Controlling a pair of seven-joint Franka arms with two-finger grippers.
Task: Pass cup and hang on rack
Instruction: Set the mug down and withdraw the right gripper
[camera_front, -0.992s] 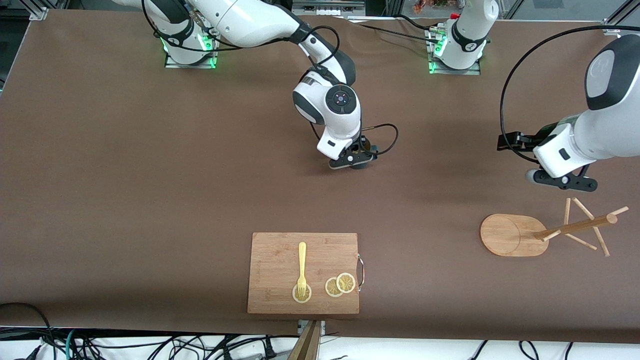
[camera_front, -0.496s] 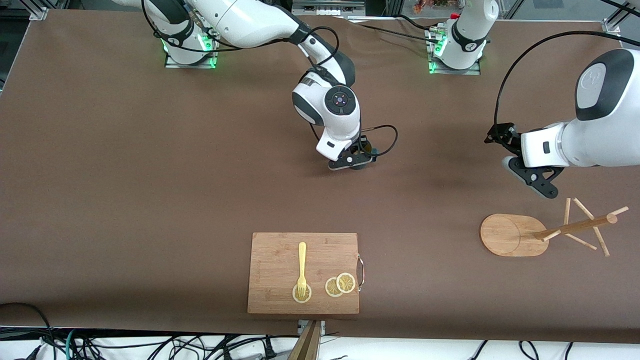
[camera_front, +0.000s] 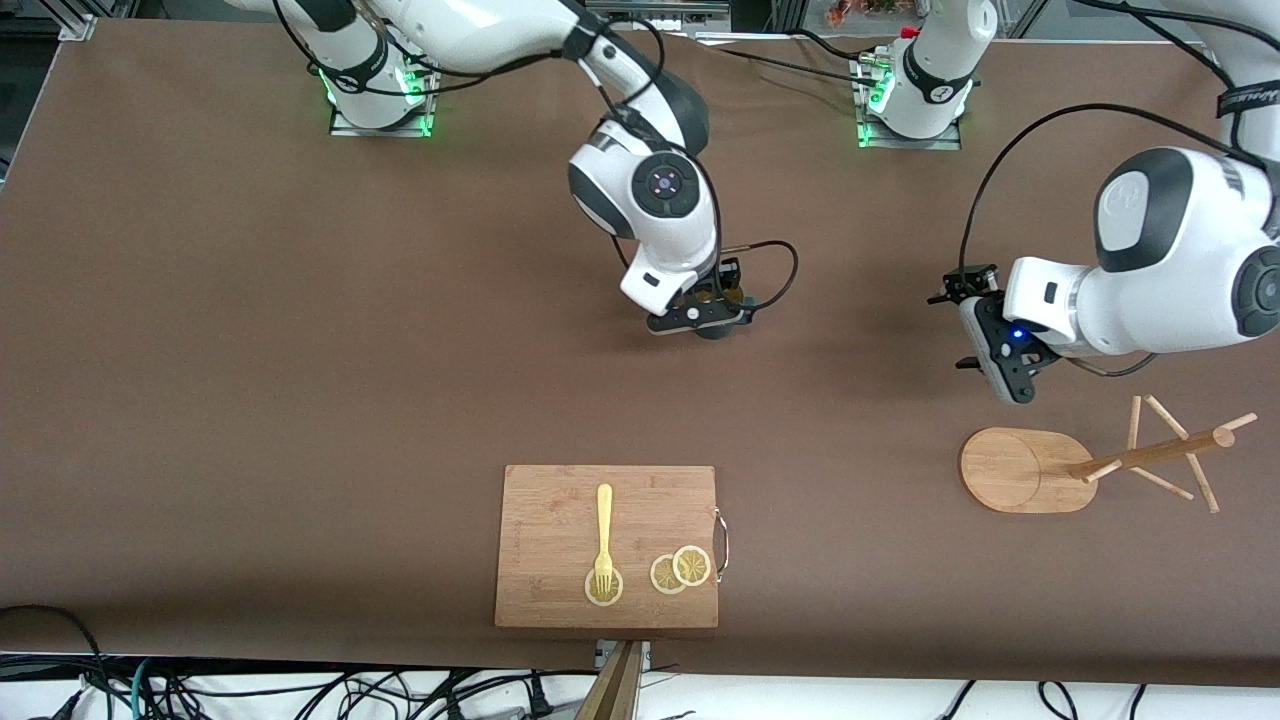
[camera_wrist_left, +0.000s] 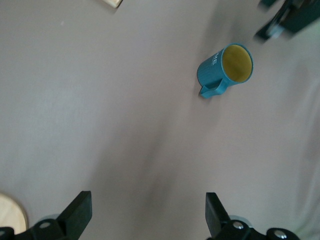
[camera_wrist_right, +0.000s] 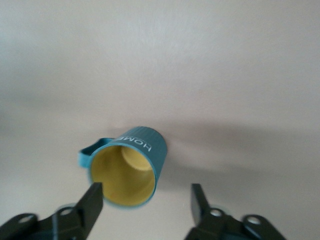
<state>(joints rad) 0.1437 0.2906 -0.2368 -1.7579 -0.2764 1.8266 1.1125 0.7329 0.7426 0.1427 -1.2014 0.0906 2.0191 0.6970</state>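
Note:
The teal cup (camera_wrist_right: 135, 160) with its yellow inside stands upright on the brown table. In the front view the right hand hides most of the cup (camera_front: 713, 330). My right gripper (camera_wrist_right: 147, 200) is open just above the rim, one finger beside the handle side, the other apart from the wall. It grips nothing; the front view shows the right gripper (camera_front: 705, 318) over the table's middle. My left gripper (camera_front: 950, 332) hangs open and empty above the table beside the rack (camera_front: 1150, 455). The left wrist view shows the left gripper (camera_wrist_left: 148, 215) pointing toward the cup (camera_wrist_left: 225, 70).
A wooden cutting board (camera_front: 560, 500) with a yellow fork (camera_front: 603, 535) and lemon slices (camera_front: 680, 570) lies near the table's front edge. The rack's oval base (camera_front: 1005, 465) sits toward the left arm's end.
My right gripper has opened, let go of the cup and lifted slightly. My left arm has swung its gripper away from over the rack toward the table's middle.

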